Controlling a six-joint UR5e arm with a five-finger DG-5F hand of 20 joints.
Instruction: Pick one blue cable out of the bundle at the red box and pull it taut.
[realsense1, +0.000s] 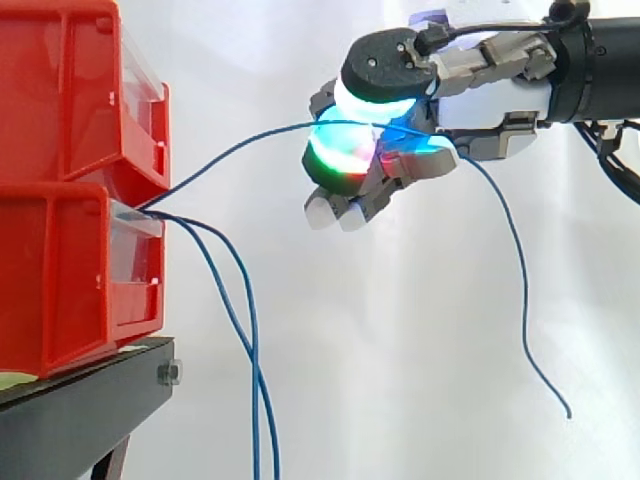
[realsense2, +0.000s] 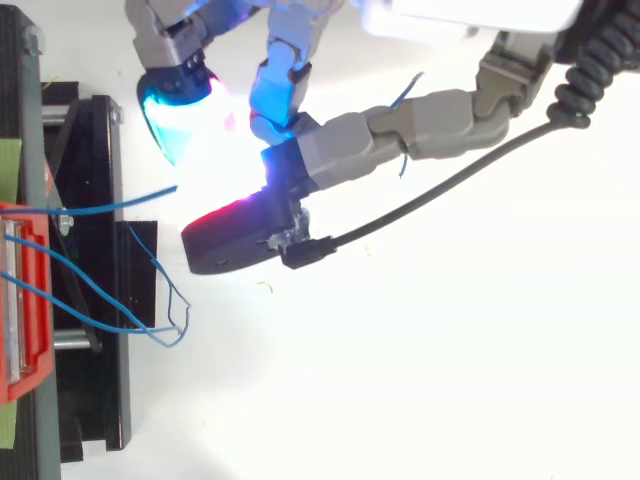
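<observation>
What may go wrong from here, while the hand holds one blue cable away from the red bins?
1. The thin blue cable is only pinched by the hand, and it still curves a little. Under more pull it may slip out.
2. It leaves the lower red plastic bin beside two loose blue cables. These might snag on it and be dragged along.

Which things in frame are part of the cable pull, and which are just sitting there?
Job:
- hand, fingers curled on one blue cable
- other blue cables, hanging slack
- lower red bin the cables come out of

Just there:
- upper red bin
- black stand
- white curtain
</observation>
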